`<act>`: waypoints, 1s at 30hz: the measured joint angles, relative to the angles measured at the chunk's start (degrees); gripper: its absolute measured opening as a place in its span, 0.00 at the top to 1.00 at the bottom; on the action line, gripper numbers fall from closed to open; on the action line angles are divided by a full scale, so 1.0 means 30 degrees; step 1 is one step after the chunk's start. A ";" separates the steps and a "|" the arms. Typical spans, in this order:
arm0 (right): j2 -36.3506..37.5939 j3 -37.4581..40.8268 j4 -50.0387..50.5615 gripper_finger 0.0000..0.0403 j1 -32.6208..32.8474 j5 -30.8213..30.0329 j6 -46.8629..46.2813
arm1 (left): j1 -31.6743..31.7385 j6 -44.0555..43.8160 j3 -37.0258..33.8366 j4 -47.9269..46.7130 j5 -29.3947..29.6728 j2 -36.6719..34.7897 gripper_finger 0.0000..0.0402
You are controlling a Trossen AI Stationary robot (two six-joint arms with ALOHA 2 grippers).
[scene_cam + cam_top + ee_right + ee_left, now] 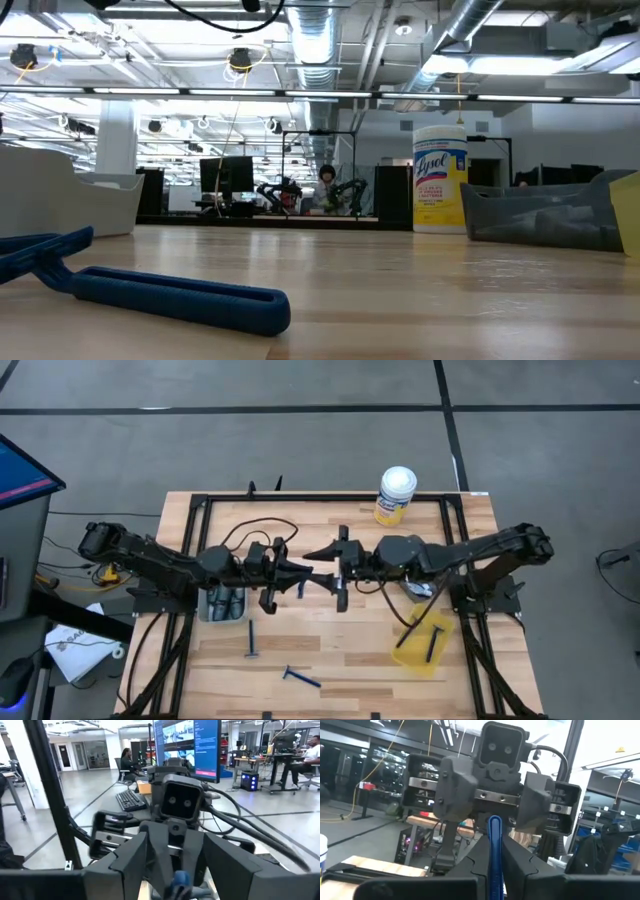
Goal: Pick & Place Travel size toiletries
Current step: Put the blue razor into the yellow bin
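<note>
Both arms meet above the table's middle. My left gripper [306, 575] [495, 870] is shut on a thin blue razor [300, 589]. My right gripper [338, 572] [175, 870] faces it, open, with a finger on either side of the left gripper's tip and of the razor's blue end [178, 881]; I see no touch. Two more blue razors [252, 641] [301, 678] lie flat on the wood near the front edge. One of them [180, 296] fills the low view's foreground. Dark oval pieces lie in a grey bin [207, 610]. My left gripper pinches the blue razor's handle [495, 840] between its two fingers [470, 865]. The fingers come about level from the table's left. The blue strip shows in the slit between them and sticks out past their tips. The razor is lifted clear of the table.
A yellow canister with a white lid [396, 495] [440, 178] stands at the far edge. A yellow tray [415, 652] holding a dark stick lies at the near right. The grey bin also shows in the low view [545, 215]. Bare wood lies between the razors and the tray.
</note>
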State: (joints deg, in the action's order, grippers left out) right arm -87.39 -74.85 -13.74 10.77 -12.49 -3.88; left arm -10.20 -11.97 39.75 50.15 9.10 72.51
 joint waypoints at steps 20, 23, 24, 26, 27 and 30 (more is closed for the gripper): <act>0.0100 -0.0007 0.0575 0.61 -0.0538 0.0594 -0.0211 | 0.0348 0.1007 0.0004 0.0779 0.0117 -0.0007 0.96; 0.0100 -0.0007 0.0629 0.66 -0.0652 0.0722 -0.0211 | 0.0401 0.1015 0.0007 0.0801 0.0119 -0.0007 0.96; 0.0100 -0.0007 0.0645 0.67 -0.0651 0.0729 -0.0211 | 0.0401 0.1015 0.0007 0.0830 0.0119 -0.0007 0.95; 0.0100 -0.0007 0.0791 0.71 -0.0652 0.0728 -0.0204 | 0.0393 0.1037 0.0007 0.0898 0.0116 -0.0007 0.95; 0.0100 -0.0007 0.0837 0.73 -0.0652 0.0789 -0.0142 | 0.0393 0.1044 0.0007 0.0885 0.0119 -0.0007 0.95; 0.0100 -0.0007 0.0948 0.80 -0.0652 0.0785 -0.0051 | 0.0393 0.1047 0.0005 0.0831 0.0093 -0.0007 0.95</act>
State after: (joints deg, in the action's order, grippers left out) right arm -87.09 -74.87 -10.89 8.82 -10.14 -4.03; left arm -9.02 -8.83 39.76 52.64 9.38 72.49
